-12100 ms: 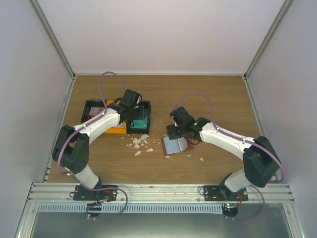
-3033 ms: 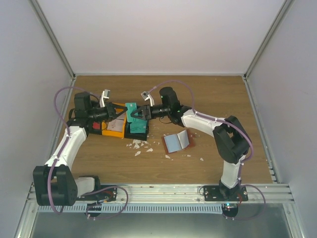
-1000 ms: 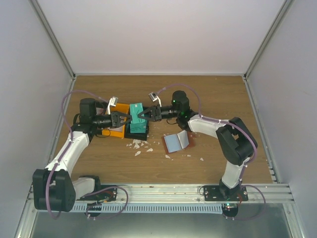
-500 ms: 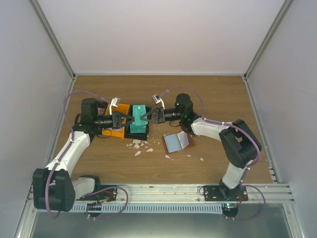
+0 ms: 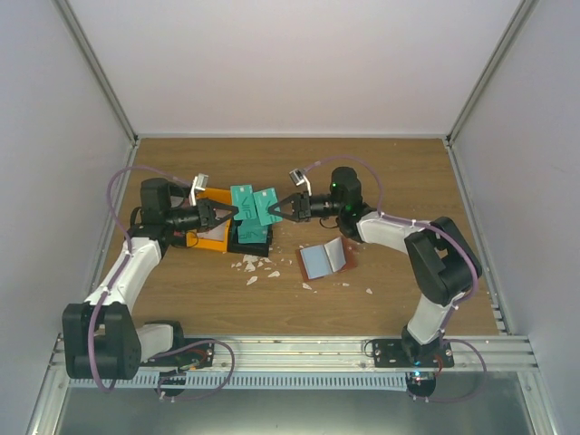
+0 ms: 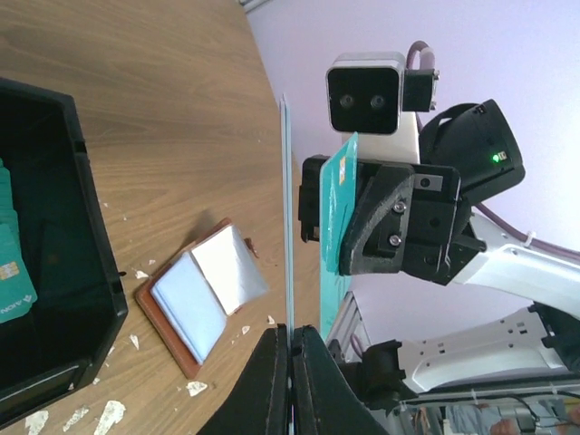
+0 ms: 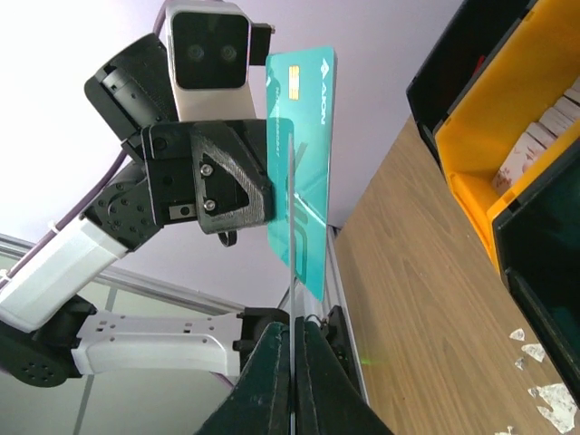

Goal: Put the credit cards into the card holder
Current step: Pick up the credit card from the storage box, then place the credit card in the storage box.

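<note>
Where the two arms meet above the bins left of the middle of the table (image 5: 390, 181), each holds one teal card in the air.

Left gripper (image 5: 227, 212): jaws closed to a sliver, pinching one edge of the left card (image 5: 241, 199). In its own wrist view the card shows edge-on as a thin line rising from between the fingertips (image 6: 272, 353).

Right gripper (image 5: 280, 207): jaws likewise almost closed, pinching one edge of the right card (image 5: 266, 206). That card also shows edge-on in its own wrist view, and the left card's printed face with its chip stands behind it.

Cards, relative position: both lie between the two grippers, left card on the left and right card on the right. They stand side by side with their free edges meeting in the top view. Whether they touch cannot be told.

Wallet (image 5: 323, 260): lies open and flat on the table with its pale inner panels up. It is nearer than and right of the held cards, just near the right forearm, and well apart from both grippers.

Black bin (image 5: 250, 245): sits under the held cards and holds more teal cards (image 6: 9, 272).

Orange bin (image 5: 210, 239): sits just left of the black bin, below the left gripper, and holds white cards (image 7: 533, 143).

Scraps (image 5: 254, 264): white bits scattered on the table between the bins and the wallet.
</note>
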`<state>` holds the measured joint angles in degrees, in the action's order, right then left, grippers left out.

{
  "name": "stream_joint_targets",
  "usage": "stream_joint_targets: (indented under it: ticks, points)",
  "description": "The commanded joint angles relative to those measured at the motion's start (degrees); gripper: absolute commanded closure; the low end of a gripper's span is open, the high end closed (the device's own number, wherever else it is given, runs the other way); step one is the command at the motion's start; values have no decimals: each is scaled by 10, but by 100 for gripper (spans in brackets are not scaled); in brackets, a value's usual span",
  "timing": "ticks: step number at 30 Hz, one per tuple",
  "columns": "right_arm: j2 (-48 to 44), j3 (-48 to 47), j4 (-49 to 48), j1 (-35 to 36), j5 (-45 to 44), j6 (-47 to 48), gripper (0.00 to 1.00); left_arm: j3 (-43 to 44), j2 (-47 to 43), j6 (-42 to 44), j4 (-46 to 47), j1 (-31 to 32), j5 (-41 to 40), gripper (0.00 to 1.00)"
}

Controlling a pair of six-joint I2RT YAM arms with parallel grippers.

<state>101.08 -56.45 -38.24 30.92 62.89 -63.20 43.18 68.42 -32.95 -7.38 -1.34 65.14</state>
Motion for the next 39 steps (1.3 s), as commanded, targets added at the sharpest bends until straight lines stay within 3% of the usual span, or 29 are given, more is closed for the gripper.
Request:
stream_joint_targets:
  ticks: [1,8,14,27,32,39]
  points:
    - [-4,-11,43,-1,-5,36,100,16,6,34,-15,-1,-30,100]
    - [-59,27,140,-26,-78,105,100,22,35,95,-77,7,-110,100]
    - [-109,43,272,-29,-160,181,100,43,109,126,-108,71,-200,100]
    - [-201,114,368,-29,-293,194,99,97,210,152,-145,146,-344,88]
    - [-233,126,418,-28,-343,197,99,106,197,152,-180,167,-408,78]
    - [-250,133,494,-28,-396,240,99,128,109,154,-220,197,-460,65]
